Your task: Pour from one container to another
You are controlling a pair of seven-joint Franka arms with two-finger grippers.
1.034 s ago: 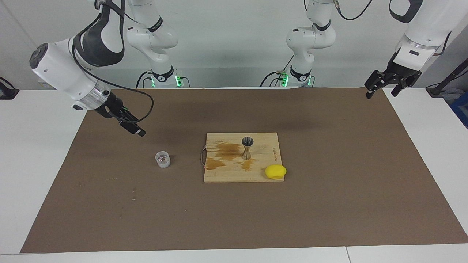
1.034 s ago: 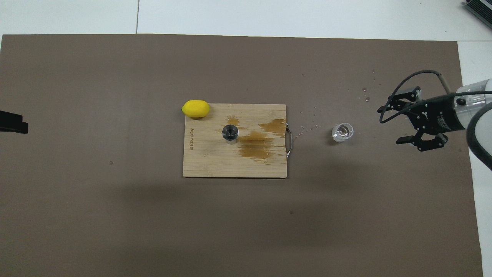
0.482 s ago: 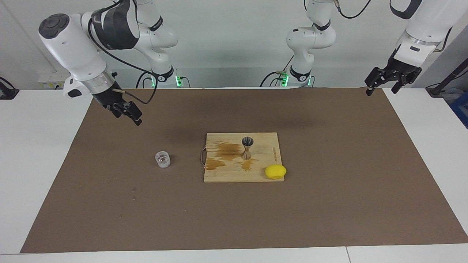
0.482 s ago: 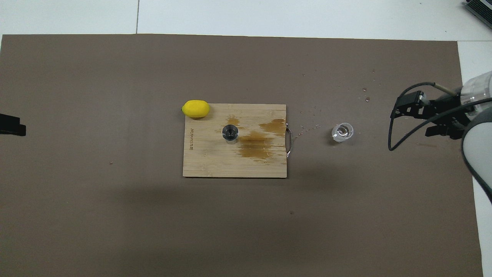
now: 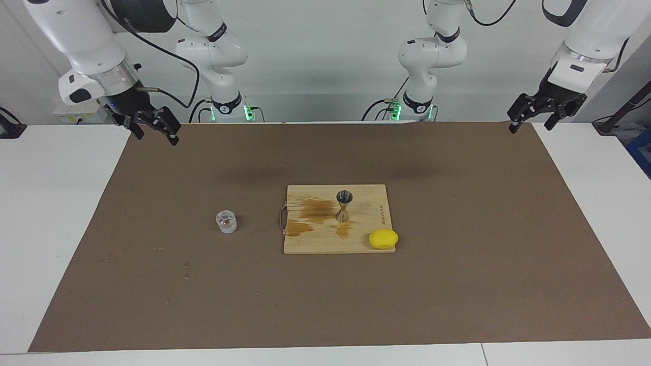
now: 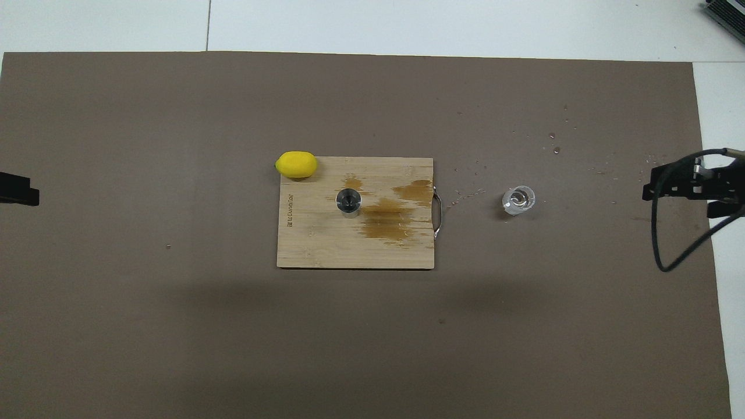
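Note:
The small clear glass cup stands upright on the brown mat, beside the board toward the right arm's end. The silver hourglass jigger stands upright on the wooden cutting board, among brown wet stains. My right gripper hangs open and empty, high over the mat's edge at the right arm's end, well apart from the glass. At the other end of the mat my left gripper waits open and empty, raised over the middle of that end.
A yellow lemon lies on the board's corner farthest from the robots, toward the left arm's end. Small droplets speckle the mat beside the glass. A wire handle sticks out of the board toward the glass.
My right gripper has lifted and drawn away from the glass, back to the mat's edge at the right arm's end. The left gripper rose slightly. Glass and jigger have not moved.

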